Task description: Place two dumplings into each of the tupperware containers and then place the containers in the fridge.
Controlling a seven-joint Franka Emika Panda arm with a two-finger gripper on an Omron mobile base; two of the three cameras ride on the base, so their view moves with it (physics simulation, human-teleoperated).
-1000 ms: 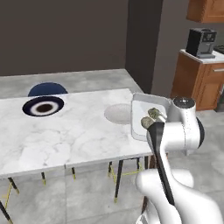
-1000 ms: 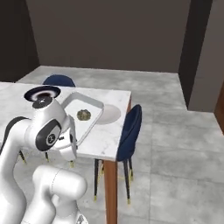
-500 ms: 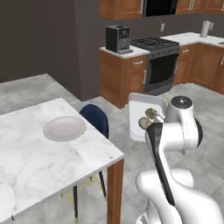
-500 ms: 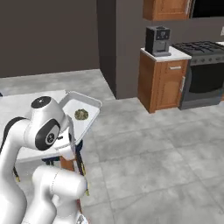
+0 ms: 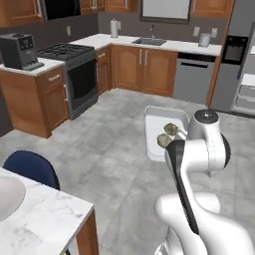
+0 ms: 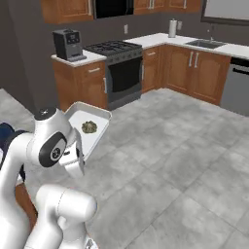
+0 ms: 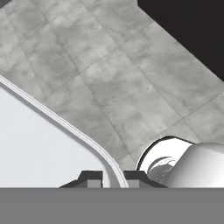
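Starting at the far left of the left base view, the marble table [image 5: 45, 224] is poking in with a navy chair [image 5: 31, 168] tucked against it. Behind that, the coffee machine [image 5: 19, 51] is sitting on the counter beside the black stove [image 5: 74, 69]. Moving right, the tupperware container [image 5: 162, 130] is riding in mid-air over the grey floor, held out level in front of the white arm, with two dumplings [image 5: 168, 134] lying side by side inside it. In the hand view the gripper [image 7: 113, 178] is squeezing tight on the container's rim, one tip inside the wall and one outside. From the right base view, the same tray is hanging just ahead of the arm. At the far right, the fridge [image 5: 239, 60] is standing open, white shelves showing.
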